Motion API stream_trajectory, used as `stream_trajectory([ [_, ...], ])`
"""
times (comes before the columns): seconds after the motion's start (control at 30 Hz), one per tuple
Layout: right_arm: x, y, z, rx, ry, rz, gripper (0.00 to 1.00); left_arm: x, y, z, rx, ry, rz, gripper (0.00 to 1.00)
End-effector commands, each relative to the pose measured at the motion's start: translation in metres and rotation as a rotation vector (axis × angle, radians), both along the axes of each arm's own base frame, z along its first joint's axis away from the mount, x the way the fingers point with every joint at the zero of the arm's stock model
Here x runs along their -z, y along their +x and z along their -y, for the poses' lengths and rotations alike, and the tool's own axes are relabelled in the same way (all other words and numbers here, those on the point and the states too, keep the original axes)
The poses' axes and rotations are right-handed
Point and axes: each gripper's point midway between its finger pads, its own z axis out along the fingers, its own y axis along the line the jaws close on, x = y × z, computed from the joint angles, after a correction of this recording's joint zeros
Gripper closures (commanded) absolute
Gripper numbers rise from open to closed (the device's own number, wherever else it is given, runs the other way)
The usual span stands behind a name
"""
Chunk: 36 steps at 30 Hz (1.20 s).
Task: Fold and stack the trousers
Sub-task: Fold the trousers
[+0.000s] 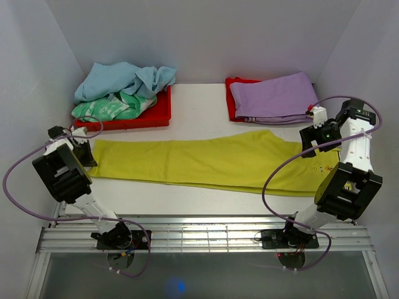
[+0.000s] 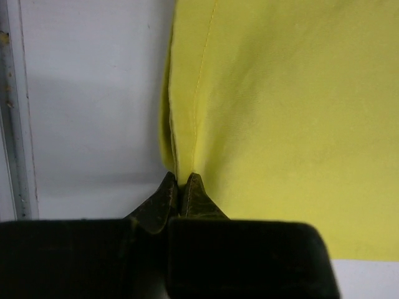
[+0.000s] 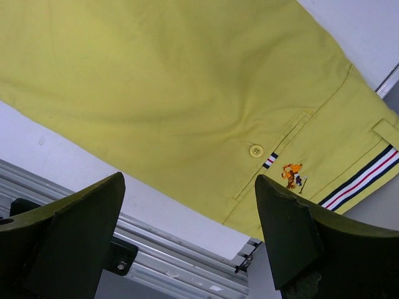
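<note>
- Yellow trousers point(image 1: 206, 163) lie flat and lengthwise across the white surface point(image 1: 199, 121), with the leg hems at the left and the waist at the right.
- Around the waist, the right wrist view shows a small yellow button point(image 3: 255, 150) on a back pocket. Beside it are an orange embroidered emblem point(image 3: 292, 174) and a band of navy, red and white stripes point(image 3: 361, 180).
- At the hem end, the left end effector point(image 2: 179, 182) is clenched, its dark fingertips pressed together on the folded edge of the yellow trousers. In the overhead view it sits low at the cloth's left edge.
- Over the waist end, the right end effector point(image 3: 188, 179) is released. Its two dark fingers are spread wide, and the fabric and the near edge of the surface show between them.
- Behind the hems, a red plastic tray point(image 1: 161, 115) holds a crumpled light-blue garment point(image 1: 118, 78) on top of a green patterned one point(image 1: 109, 109).
- Behind the waist, a folded lilac garment point(image 1: 274, 94) rests on a second red tray point(image 1: 230, 99), close to the right arm.
- Along the near edge, a ribbed aluminium rail point(image 1: 206, 233) carries both arm bases.
</note>
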Motion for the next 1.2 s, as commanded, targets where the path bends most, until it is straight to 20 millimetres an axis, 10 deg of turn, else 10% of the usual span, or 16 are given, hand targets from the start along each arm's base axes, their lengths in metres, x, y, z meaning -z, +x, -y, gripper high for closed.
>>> stream_trajectory([
  [0.0,-0.012,-0.004,-0.007,-0.036,0.022,0.018,0.10,-0.025,-0.003,-0.002,-0.033,-0.051,0.000,1.00],
  [0.23,0.006,-0.021,-0.016,-0.069,0.041,-0.005,0.10,-0.109,-0.019,-0.081,-0.075,0.148,0.108,1.00],
  [0.43,0.022,-0.036,-0.026,-0.094,0.083,-0.060,0.10,-0.189,-0.018,-0.085,0.047,0.249,0.222,1.00],
  [0.63,0.028,-0.041,-0.027,-0.104,0.083,-0.066,0.10,-0.242,-0.001,0.046,0.297,0.046,0.354,1.00],
  [0.87,0.037,-0.047,-0.026,-0.101,0.075,-0.092,0.10,-0.258,0.004,0.224,0.467,-0.346,0.405,1.00],
  [1.17,0.047,-0.054,-0.027,-0.088,0.083,-0.128,0.10,-0.209,0.018,0.326,0.339,-0.389,0.331,1.00],
])
